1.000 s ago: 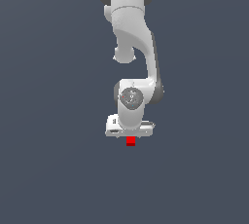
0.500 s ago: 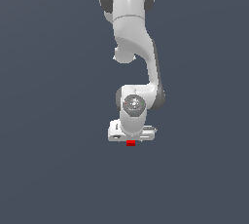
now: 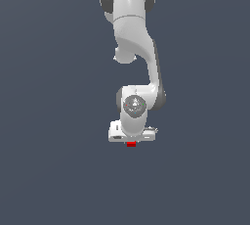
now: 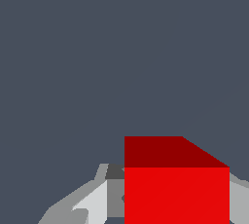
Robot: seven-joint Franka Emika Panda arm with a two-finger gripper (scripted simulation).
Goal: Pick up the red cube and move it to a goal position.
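Note:
The red cube shows as a thin red sliver just below the white hand in the exterior view. My gripper points away from that camera, and the hand hides its fingers. In the wrist view the red cube fills the space between the two grey fingers. It has a bright red face and a darker red face beside it. My gripper is shut on the cube, with a finger pressed against each side.
A plain dark grey-blue surface lies all around the arm. The white arm rises from the hand toward the top of the exterior view.
The hand sits a little lower in the exterior view and the arm above it stretches longer. Less of the cube shows below the hand. The cube stays in the gripper.

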